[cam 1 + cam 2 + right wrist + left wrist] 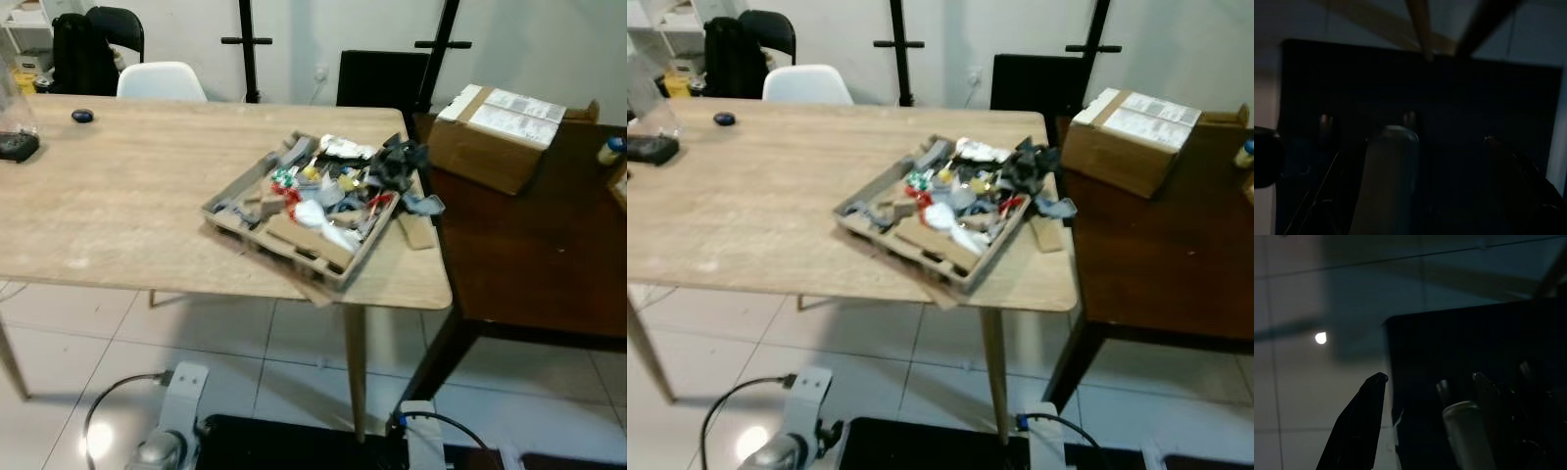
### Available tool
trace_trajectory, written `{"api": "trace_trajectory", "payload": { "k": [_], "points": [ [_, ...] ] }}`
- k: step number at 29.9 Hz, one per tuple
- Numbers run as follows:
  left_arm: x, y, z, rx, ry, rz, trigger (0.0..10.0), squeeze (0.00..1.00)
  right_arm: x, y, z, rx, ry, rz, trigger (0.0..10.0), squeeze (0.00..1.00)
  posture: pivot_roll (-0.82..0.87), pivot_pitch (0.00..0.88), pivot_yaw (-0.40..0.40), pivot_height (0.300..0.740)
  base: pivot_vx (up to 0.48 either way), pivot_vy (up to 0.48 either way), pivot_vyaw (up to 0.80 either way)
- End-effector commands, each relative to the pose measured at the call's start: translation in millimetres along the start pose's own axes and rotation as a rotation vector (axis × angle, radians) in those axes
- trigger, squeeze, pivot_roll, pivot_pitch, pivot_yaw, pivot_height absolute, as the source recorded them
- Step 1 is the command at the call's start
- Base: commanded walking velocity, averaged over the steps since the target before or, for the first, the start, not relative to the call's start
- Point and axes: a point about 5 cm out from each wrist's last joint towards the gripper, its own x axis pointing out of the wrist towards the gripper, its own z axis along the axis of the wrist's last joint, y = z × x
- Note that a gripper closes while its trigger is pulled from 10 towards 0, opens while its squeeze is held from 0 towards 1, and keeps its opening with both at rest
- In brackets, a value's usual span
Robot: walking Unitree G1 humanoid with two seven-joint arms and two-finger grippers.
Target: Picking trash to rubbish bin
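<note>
A tray [227, 201] of trash [338, 186] overhangs the table's [118, 186] near edge at frame centre; open tile below; left gripper [1427, 377] released, right gripper's [1449, 142] state unclear

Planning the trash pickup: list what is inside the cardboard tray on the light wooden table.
The cardboard tray holds a heap of mixed trash: crumpled white paper, cardboard scraps, small red, green and yellow bits, and dark grey pieces spilling over its far corner. Whatever lies beneath the heap is covered.
</note>
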Motion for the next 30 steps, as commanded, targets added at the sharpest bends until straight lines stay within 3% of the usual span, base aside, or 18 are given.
{"api": "trace_trajectory", "payload": {
  "k": [1, 8, 10, 14, 15, 16, 17, 18, 20, 21, 22, 24, 30],
  "points": [
    [-0.2, -2.0, -3, 0.003, 0.009, -0.004, 10.0, 0.00, -1.8, -1.3, -9, 0.010, 0.030, -0.007, 10.0, 0.00, 0.09, 0.073, 0.037, 0.740, 0.000, 0.000, -0.63],
    [-1.1, -0.1, -2, 0.034, -0.012, -0.002, 10.0, 0.00, -1.1, -0.2, -4, -0.003, 0.006, 0.006, 10.0, 0.00, 0.09, 0.061, 0.030, 0.740, 0.000, 0.000, 0.00],
    [-2.3, 2.2, 1, 0.082, -0.039, -0.026, 10.0, 0.00, -0.7, -0.8, 1, -0.027, -0.019, 0.022, 10.0, 0.00, 0.09, 0.059, 0.027, 0.740, 0.000, 0.000, 0.00],
    [-4.8, 0.9, 11, 0.183, -0.091, -0.189, 10.0, 0.00, -0.4, -2.2, 10, -0.084, -0.065, 0.078, 10.0, 0.00, 0.09, 0.058, 0.025, 0.740, 0.000, 0.000, 0.00],
    [-8.0, -1.0, 18, 0.311, -0.108, -0.332, 10.0, 0.00, -0.6, -1.6, 15, -0.138, -0.082, 0.143, 10.0, 0.00, 0.09, 0.056, 0.024, 0.740, 0.000, 0.000, 0.00],
    [-8.0, -1.0, 18, 0.311, -0.108, -0.332, 10.0, 0.00, -0.6, -1.6, 15, -0.138, -0.082, 0.143, 10.0, 0.00, 0.09, 0.056, 0.024, 0.740, 0.000, 0.000, 0.00],
    [-12.1, -2.2, 22, 0.405, -0.102, -0.460, 10.0, 0.00, -1.3, 0.3, 18, -0.197, -0.089, 0.219, 10.0, 0.00, 0.09, 0.054, 0.023, 0.740, 0.000, 0.000, 0.00],
    [-15.0, -1.5, 26, 0.428, -0.110, -0.529, 10.0, 0.00, -2.0, 2.4, 21, -0.227, -0.102, 0.274, 10.0, 0.00, 0.09, 0.053, 0.022, 0.740, 0.000, 0.000, 0.00],
    [-17.0, -0.9, 29, 0.437, -0.116, -0.570, 10.0, 0.00, -2.9, 4.8, 25, -0.248, -0.120, 0.331, 10.0, 0.00, 0.09, 0.052, 0.023, 0.740, 0.000, 0.000, 0.00],
    [-20.9, 3.5, 54, 0.377, -0.168, -0.653, 10.0, 0.00, -6.7, 9.0, 38, -0.309, -0.174, 0.469, 10.0, 0.00, 0.09, 0.050, 0.025, 0.740, 0.000, 0.000, 0.00],
    [-20.9, 3.5, 54, 0.377, -0.168, -0.653, 10.0, 0.00, -6.7, 9.0, 38, -0.309, -0.174, 0.469, 10.0, 0.00, 0.09, 0.050, 0.025, 0.740, 0.000, 0.000, 0.00],
    [-25.8, 7.1, 82, 0.359, -0.204, -0.722, 10.0, 0.00, -14.4, 12.3, 58, -0.360, -0.250, 0.625, 10.0, 0.00, 0.09, 0.049, 0.026, 0.740, 0.000, 0.000, 0.00],
    [-34.0, 7.5, 112, 0.411, -0.236, -0.788, 10.0, 0.00, -32.6, 17.3, 95, -0.331, -0.359, 0.835, 10.0, 0.00, 0.09, 0.046, 0.028, 0.740, 0.000, 0.000, 0.00]
  ]
}}
